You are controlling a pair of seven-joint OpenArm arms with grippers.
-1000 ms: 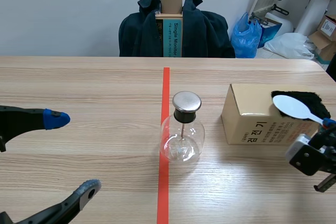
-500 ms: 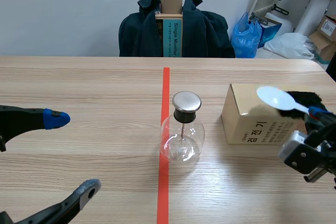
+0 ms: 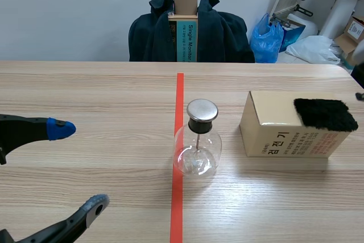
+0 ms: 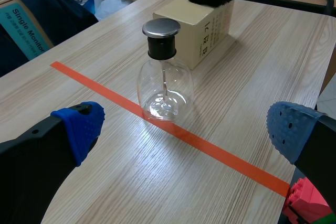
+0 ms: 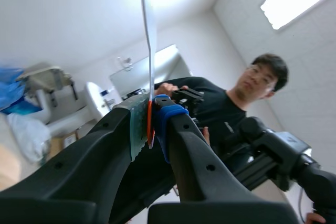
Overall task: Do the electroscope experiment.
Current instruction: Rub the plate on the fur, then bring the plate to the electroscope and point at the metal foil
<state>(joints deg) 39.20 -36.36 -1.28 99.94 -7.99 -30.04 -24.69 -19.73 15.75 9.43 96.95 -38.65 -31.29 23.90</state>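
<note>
Glass first, in the scene view: one electroscope flask (image 3: 196, 143) stands on the red tape line. One cardboard box (image 3: 273, 120) sits to its right, with one black fur pad (image 3: 325, 114) on top. My left gripper (image 3: 77, 166) hangs spread wide, empty.

Left wrist view: the flask sits ahead of my blue pads (image 4: 81, 124). I judge it fragile and slick, best taken at the black neck.

Right wrist view: the right gripper (image 5: 151, 116) is clenched on one thin white spoon (image 5: 148, 35), gripped by its handle and pointing up. It looks light and stiff.

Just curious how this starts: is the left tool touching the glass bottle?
Apart. The left wrist view shows bare table between the left tool and the glass bottle.
</note>
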